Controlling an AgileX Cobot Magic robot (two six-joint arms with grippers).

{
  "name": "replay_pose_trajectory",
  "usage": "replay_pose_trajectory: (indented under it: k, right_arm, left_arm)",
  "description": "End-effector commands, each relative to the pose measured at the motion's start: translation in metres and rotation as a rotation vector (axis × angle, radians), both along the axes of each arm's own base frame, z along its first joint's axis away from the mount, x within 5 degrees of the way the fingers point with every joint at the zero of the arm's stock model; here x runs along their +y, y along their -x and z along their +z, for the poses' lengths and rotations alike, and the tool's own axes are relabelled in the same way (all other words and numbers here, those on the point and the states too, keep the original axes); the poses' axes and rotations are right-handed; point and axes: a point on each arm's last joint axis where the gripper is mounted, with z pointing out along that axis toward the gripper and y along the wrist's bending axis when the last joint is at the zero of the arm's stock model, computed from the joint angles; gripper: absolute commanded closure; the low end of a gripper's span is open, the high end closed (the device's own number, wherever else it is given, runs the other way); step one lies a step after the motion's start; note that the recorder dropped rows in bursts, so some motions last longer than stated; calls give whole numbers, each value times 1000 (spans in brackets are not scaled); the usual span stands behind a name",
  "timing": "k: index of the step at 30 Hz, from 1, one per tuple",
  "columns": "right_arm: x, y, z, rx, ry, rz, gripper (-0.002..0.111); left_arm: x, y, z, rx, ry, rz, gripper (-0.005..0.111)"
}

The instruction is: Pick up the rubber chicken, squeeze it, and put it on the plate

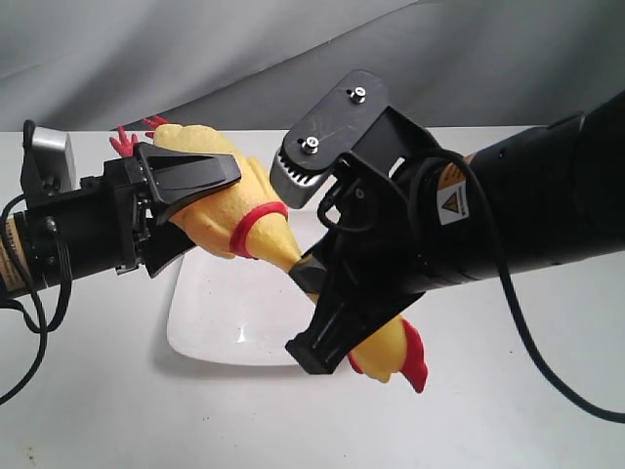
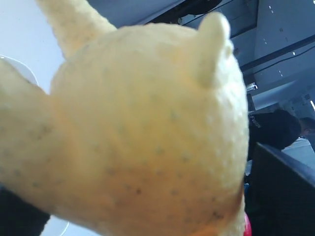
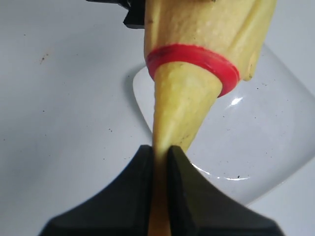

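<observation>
The yellow rubber chicken (image 1: 220, 210) hangs in the air above the white square plate (image 1: 210, 327), stretched between both arms. My left gripper (image 1: 190, 200) is wide open around its plump body, which fills the left wrist view as the chicken's body (image 2: 142, 132); the fingers are hidden there. The red feet (image 1: 125, 143) stick out behind. My right gripper (image 3: 160, 150) is shut on the thin neck, just past the red neck ring (image 3: 194, 61). Beyond the right gripper (image 1: 322, 337), the head with red comb (image 1: 415, 362) pokes out. The plate (image 3: 261, 147) lies under the neck.
A white tabletop (image 1: 98, 410) surrounds the plate. A grey cloth backdrop (image 1: 195, 59) hangs behind. The right arm's black body (image 1: 527, 210) and cable (image 1: 518, 322) cross the right side.
</observation>
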Motion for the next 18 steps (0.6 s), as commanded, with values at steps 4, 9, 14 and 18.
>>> replay_pose_trajectory:
  k: [4, 9, 14, 18]
  right_arm:
    - [-1, 0, 2, -9, 2, 7, 108]
    - [-1, 0, 2, -6, 4, 7, 108]
    - [-1, 1, 2, -4, 6, 8, 108]
    - [-1, 1, 2, -3, 7, 8, 108]
  left_arm:
    - [-1, 1, -1, -2, -25, -25, 103]
    - [-2, 1, 0, -32, -23, -41, 104]
    - [-2, 1, 2, -36, -9, -33, 89]
    - [-3, 2, 4, -50, 8, -52, 43]
